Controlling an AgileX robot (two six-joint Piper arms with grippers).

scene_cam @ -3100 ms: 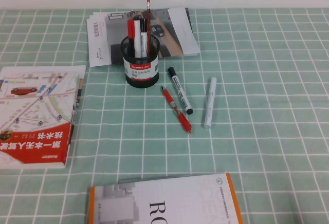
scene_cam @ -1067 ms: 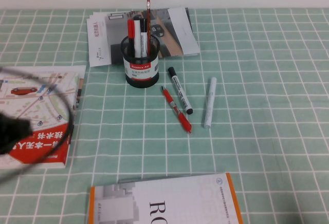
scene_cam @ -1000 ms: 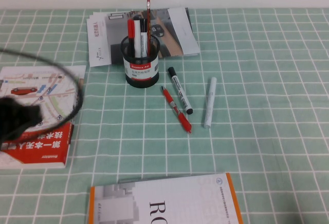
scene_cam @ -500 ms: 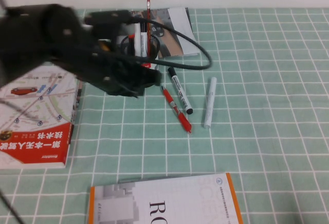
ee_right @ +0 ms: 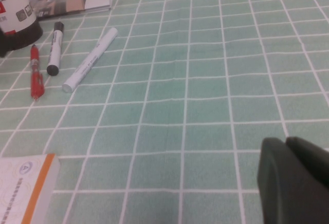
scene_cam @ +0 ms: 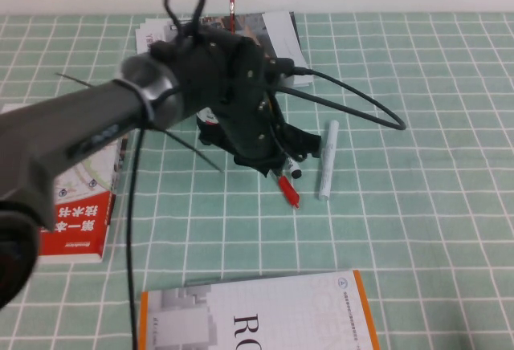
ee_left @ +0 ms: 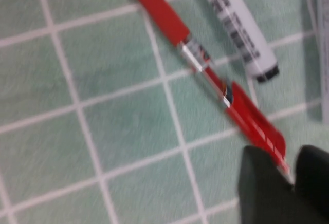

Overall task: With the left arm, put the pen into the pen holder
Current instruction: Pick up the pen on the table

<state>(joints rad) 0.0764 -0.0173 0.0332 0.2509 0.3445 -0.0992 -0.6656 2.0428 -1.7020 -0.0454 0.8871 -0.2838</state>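
High view: pen holder (scene_cam: 210, 124) hidden behind left gripper (ee_left: 293, 180), jaws slightly parted over pen (ee_left: 205, 72).

A white marker (scene_cam: 327, 161) lies centre-right on the green checked surface (scene_cam: 434, 165); a red book (scene_cam: 76, 205) left, an orange-edged book (scene_cam: 265, 314) at bottom.

— What's the left arm (scene_cam: 185, 93) covering from above?
— Nearly all of the pen holder and the upper part of the pen (scene_cam: 289, 192); only its lower end shows.
— And the left gripper (ee_left: 290, 175)?
— Cut off at the wrist picture's edge, and blurred.
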